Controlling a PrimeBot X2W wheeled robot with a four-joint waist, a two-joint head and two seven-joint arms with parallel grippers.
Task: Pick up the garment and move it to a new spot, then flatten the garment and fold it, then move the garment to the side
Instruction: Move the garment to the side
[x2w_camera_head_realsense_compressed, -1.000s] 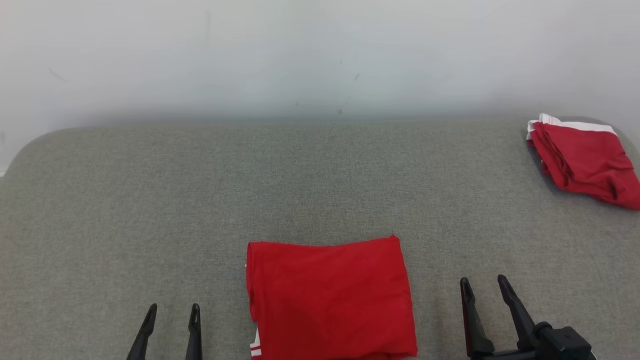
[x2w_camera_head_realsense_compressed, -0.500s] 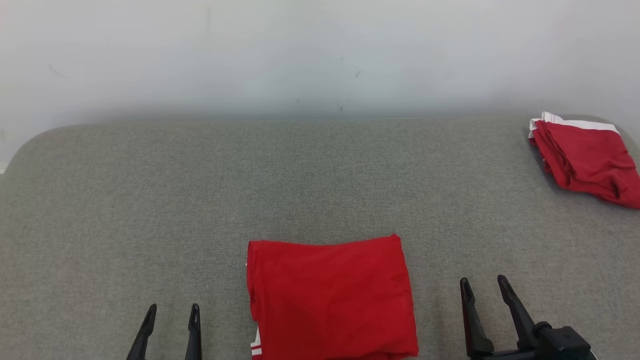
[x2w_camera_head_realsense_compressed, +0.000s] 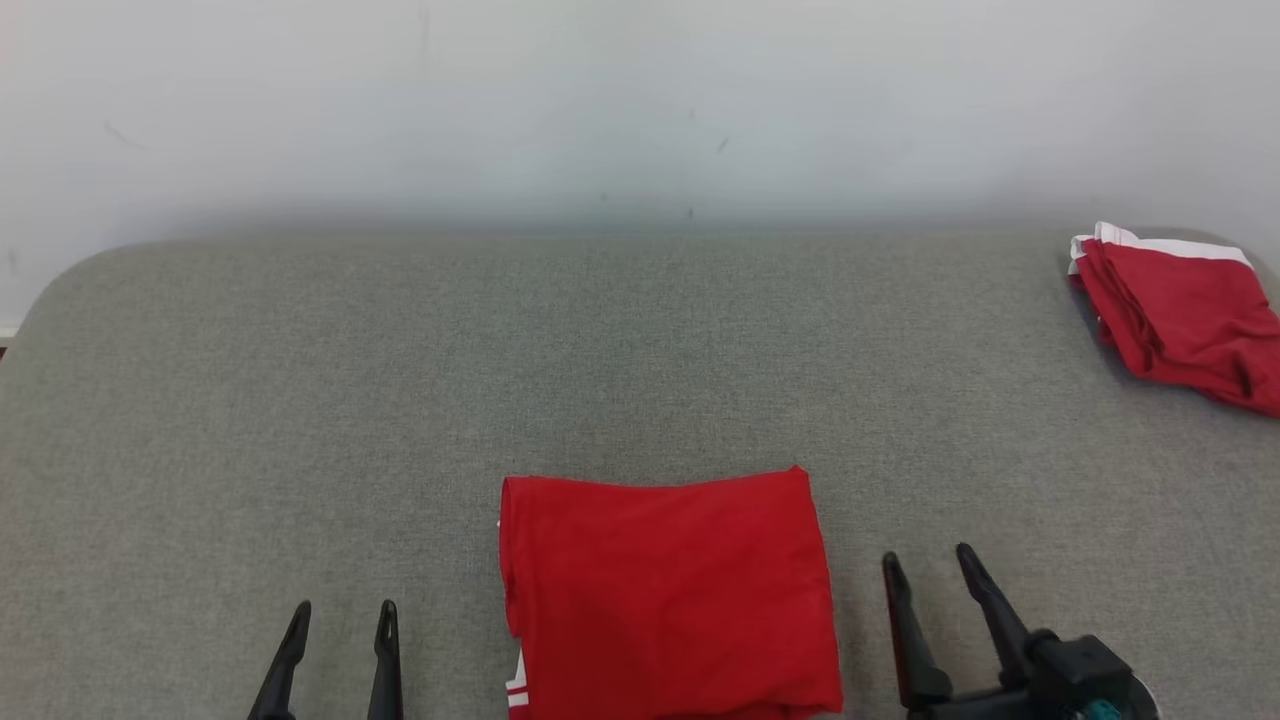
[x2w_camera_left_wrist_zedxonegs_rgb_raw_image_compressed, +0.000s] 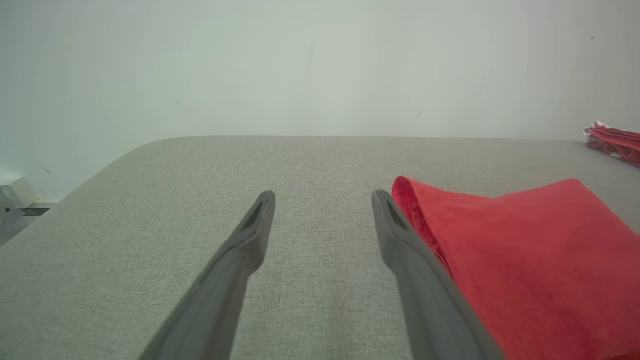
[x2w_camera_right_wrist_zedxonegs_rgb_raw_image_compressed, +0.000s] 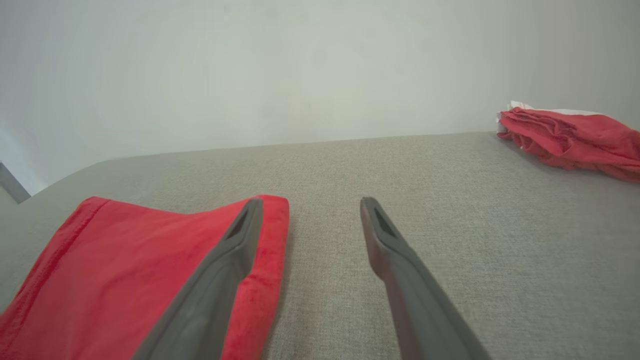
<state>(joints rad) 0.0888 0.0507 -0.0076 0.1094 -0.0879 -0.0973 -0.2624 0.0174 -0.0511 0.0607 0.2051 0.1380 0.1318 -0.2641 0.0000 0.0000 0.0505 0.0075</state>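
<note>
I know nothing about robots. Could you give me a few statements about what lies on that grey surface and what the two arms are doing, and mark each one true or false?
1. The red garment nearest the robot lies folded on the grey surface. True.
2. The left end effector is clamped on that garment. False: it is open and empty, off to the garment's left.
3. A second red garment with white trim lies at the surface's far right. True.
4. The right end effector is shut. False: its fingers stand apart, holding nothing.
</note>
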